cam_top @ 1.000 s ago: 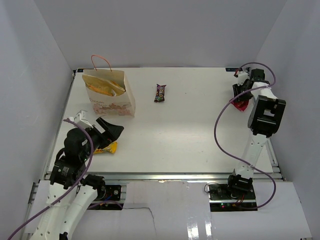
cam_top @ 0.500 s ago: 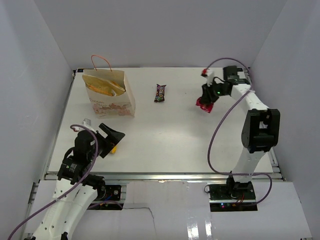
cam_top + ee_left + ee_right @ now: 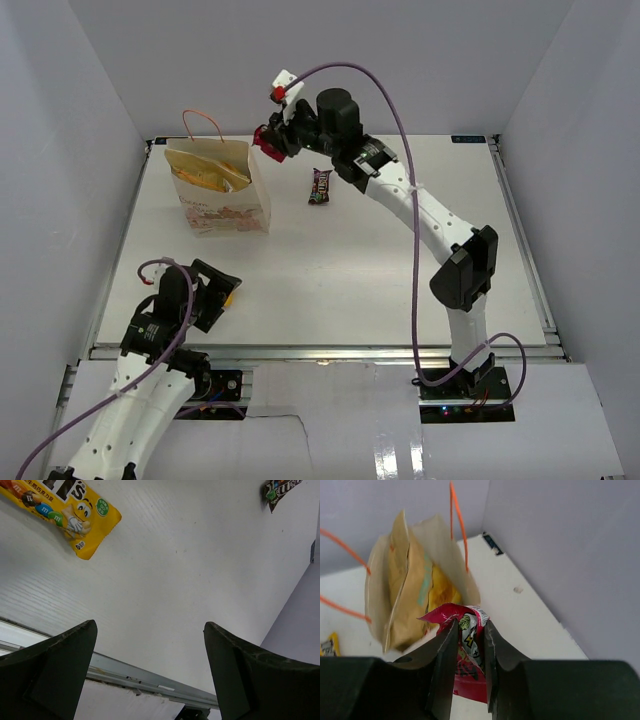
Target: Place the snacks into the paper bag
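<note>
Matt paper bag (image 3: 225, 205), glossy plastic M&M's pack (image 3: 65, 510), shiny crinkled red packet (image 3: 470, 682), smooth white table (image 3: 350, 260)

M&M's pack (image 3: 60, 510) and candy bar (image 3: 281, 489) partly beyond left wrist view's edge

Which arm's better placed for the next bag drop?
Right. The right gripper is shut on a red packet beside the paper bag's open top; the left gripper is open and empty near the M&M's pack.
</note>
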{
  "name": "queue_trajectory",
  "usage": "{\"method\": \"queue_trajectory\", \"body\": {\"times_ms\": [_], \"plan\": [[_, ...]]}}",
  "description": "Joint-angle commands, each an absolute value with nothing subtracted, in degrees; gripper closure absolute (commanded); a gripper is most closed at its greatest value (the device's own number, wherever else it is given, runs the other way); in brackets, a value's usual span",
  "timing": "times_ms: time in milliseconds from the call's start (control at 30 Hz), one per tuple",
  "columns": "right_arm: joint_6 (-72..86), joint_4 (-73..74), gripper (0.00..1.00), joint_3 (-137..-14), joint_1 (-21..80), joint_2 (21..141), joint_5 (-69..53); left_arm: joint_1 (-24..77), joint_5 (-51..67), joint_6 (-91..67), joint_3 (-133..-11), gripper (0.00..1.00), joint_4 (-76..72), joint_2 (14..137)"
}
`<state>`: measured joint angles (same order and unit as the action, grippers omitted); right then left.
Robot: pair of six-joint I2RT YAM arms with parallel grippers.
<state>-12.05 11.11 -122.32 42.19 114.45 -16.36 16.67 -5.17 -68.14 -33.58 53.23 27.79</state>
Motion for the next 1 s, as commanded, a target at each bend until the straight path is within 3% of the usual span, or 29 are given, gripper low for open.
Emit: {"method": "queue_trajectory", "body": {"times_ms": [0, 233, 467, 533, 567, 700, 800, 967], "plan": [[-5.72, -5.16, 0.92, -123.05, 47.0, 116.89, 0.33, 16.52, -5.98, -71.28, -32.96, 0.02, 54.75, 24.88], [-8.61, -23.96, 0.92, -124.01, 53.08, 123.04, 10.19, 16.52, -6.24, -71.63, -33.13, 0.02, 55.63, 23.82], [-13.0, -27.68, 0.89, -128.6, 54.58, 129.55, 13.97, 16.52, -6.07, -71.89, -32.96, 0.02, 55.9, 23.2], [-13.53, -28.21, 0.79, -127.01, 54.67, 129.55, 13.8, 16.52, -5.98, -72.24, -32.61, 0.02, 55.99, 22.85], [-14.06, -28.39, 0.65, -125.61, 54.58, 129.46, 13.45, 16.61, -5.98, -72.59, -32.52, 0.02, 55.9, 22.85], [-14.33, -26.2, 0.38, -124.63, 54.67, 128.85, 11.08, 16.52, -6.15, -74.35, -32.52, 0.02, 55.81, 23.2], [-14.33, -25.67, 0.28, -124.1, 54.58, 127.1, 9.93, 16.52, -7.47, -77.33, -33.05, 0.02, 56.07, 24.69], [-13.36, -22.42, 0.26, -123.22, 54.14, 123.32, 8.53, 16.52, -10.37, -87.53, -34.01, 0.02, 58.53, 30.57]]}}
